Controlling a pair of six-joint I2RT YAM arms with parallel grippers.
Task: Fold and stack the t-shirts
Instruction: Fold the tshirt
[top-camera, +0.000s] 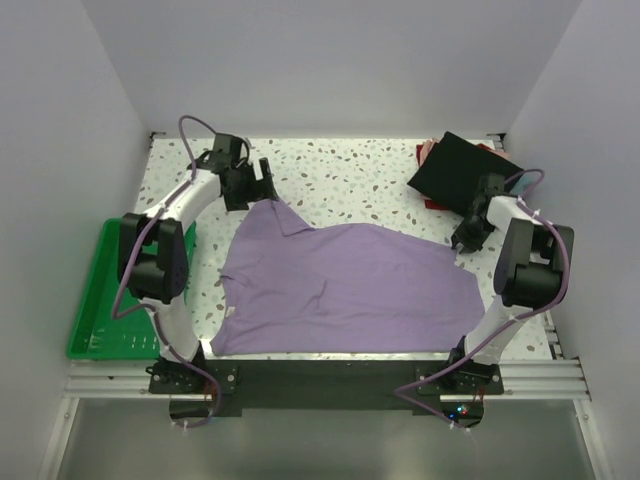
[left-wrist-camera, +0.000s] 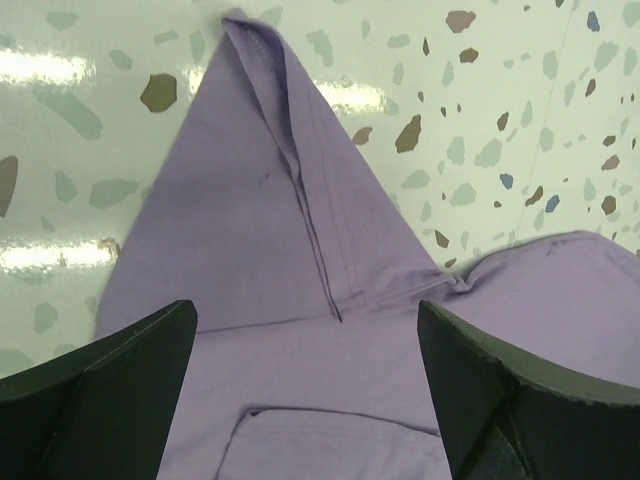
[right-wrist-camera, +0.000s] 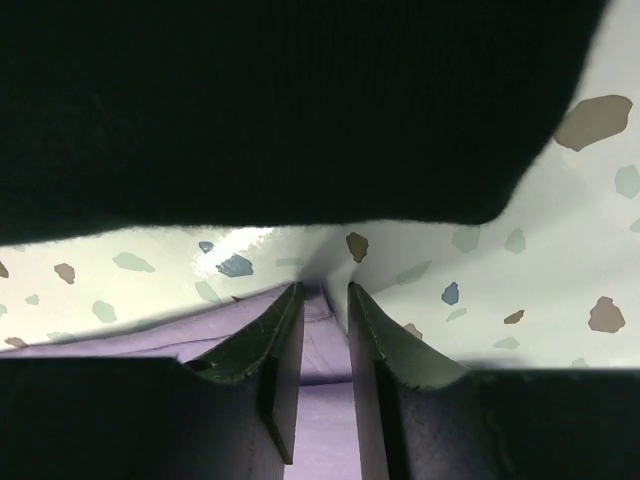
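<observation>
Lavender t-shirt (top-camera: 350, 290): right fingers (right-wrist-camera: 280, 350) nearly closed, pinching its edge; left fingers (left-wrist-camera: 110, 390) spread wide above it

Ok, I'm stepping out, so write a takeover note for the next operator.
Left end effector: open, above the purple t-shirt's far-left sleeve, holding nothing.
Right end effector: jaws nearly together on the purple shirt's right edge.
Purple shirt lies spread and unfolded mid-table. Folded black t-shirt lies far right on a red one.
Done: those folded. Left: fold the purple shirt, stack it.

Lavender t-shirt (top-camera: 350, 290); speckled table (top-camera: 360, 170); green tray (top-camera: 95, 310).
</observation>
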